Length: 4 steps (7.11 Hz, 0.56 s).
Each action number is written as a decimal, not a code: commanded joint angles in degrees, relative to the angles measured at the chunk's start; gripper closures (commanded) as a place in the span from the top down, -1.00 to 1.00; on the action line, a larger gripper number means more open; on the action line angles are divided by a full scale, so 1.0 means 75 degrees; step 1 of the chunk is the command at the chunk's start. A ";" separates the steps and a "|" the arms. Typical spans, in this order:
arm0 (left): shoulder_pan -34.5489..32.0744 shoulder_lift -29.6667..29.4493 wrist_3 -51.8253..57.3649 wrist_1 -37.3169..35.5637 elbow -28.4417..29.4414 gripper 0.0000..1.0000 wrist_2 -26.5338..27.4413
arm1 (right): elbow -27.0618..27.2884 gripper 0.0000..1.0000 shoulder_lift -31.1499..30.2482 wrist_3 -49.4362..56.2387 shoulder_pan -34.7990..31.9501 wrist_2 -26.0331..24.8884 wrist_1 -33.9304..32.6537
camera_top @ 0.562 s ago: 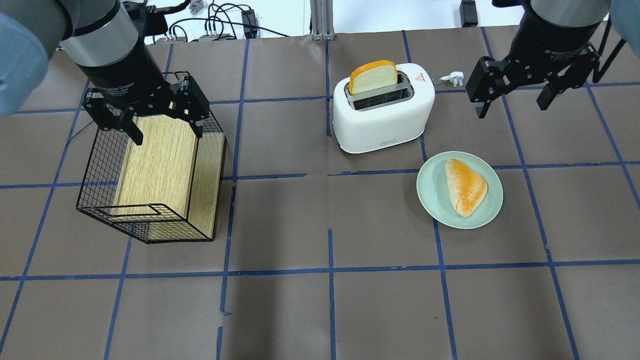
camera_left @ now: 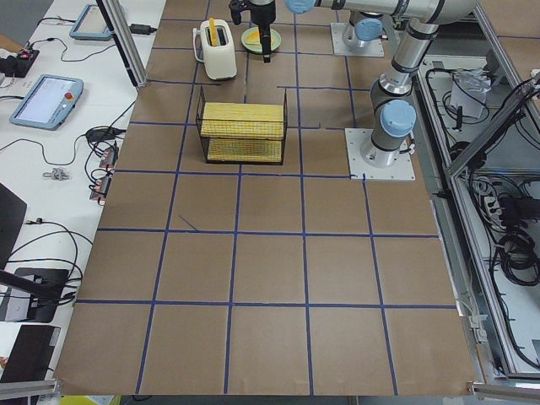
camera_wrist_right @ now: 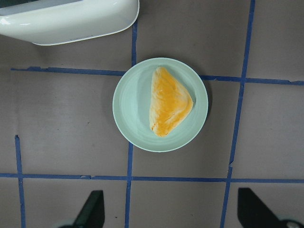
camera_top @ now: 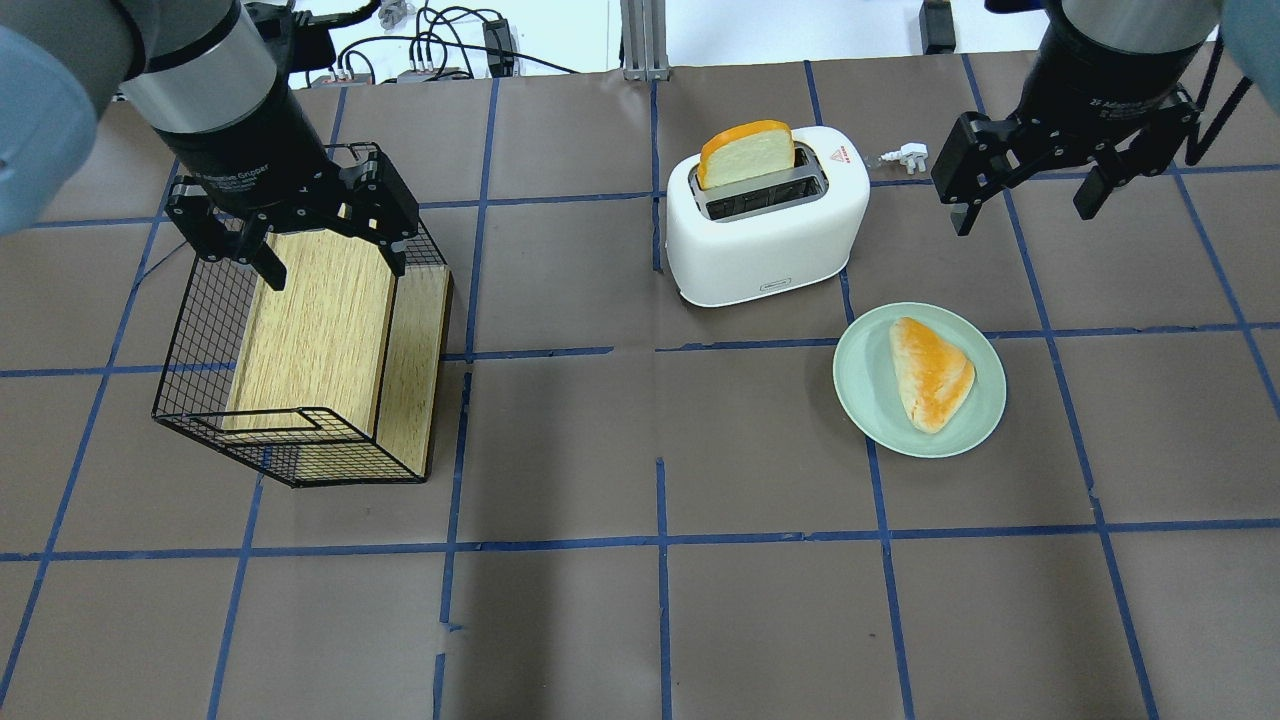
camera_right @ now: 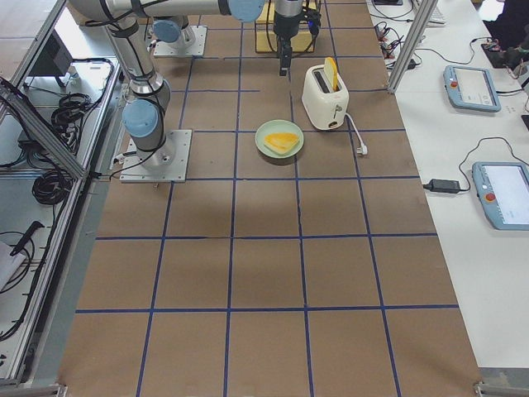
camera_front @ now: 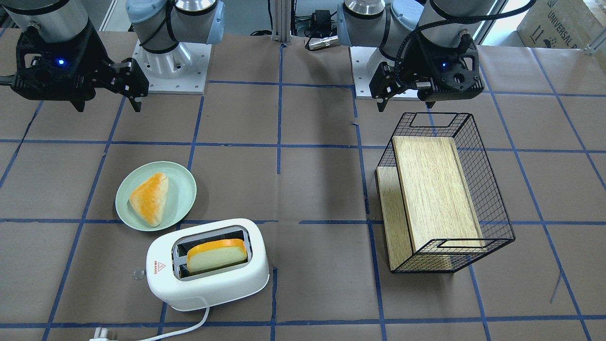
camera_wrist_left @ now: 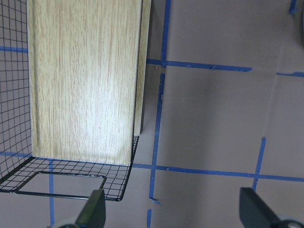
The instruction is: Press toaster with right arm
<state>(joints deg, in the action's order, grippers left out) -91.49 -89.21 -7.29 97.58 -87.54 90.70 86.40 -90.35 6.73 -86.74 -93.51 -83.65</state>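
The white two-slot toaster (camera_top: 768, 235) stands at the far middle of the table with an orange-crusted bread slice (camera_top: 745, 153) sticking up from its far slot; it also shows in the front view (camera_front: 208, 279). Its red triangle label (camera_top: 838, 154) faces up. My right gripper (camera_top: 1025, 215) is open and empty. It hangs in the air to the right of the toaster, apart from it, above the table. In the right wrist view the toaster's edge (camera_wrist_right: 71, 21) sits at the top left. My left gripper (camera_top: 335, 270) is open and empty above the basket.
A pale green plate (camera_top: 850, 380) with a triangular pastry (camera_top: 930, 372) lies in front of the toaster, below my right gripper. The toaster's white plug (camera_top: 905, 155) lies beside it. A black wire basket (camera_top: 200, 400) holding a wooden board (camera_top: 320, 330) stands at the left.
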 commanded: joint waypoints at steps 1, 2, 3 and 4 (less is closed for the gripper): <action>0.0000 0.0000 0.0000 -0.0003 0.0000 1.00 0.0000 | -0.0071 0.89 0.0023 0.0005 0.0208 0.0324 -0.0026; 0.0000 0.0000 0.0000 0.0008 0.0000 1.00 0.0000 | -0.0129 0.75 0.0267 0.0283 0.0558 0.1104 -0.0223; 0.0000 0.0000 0.0000 0.0009 0.0000 1.00 0.0000 | -0.0176 0.36 0.0571 0.1249 0.0967 0.1739 -0.0643; 0.0000 0.0000 0.0000 0.0009 0.0000 1.00 0.0000 | -0.0269 -0.51 0.0783 0.1966 0.1331 0.2337 -0.0659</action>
<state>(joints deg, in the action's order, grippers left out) -91.49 -89.21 -7.30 97.63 -87.54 90.70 85.12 -86.72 14.56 -80.31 -81.90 -87.25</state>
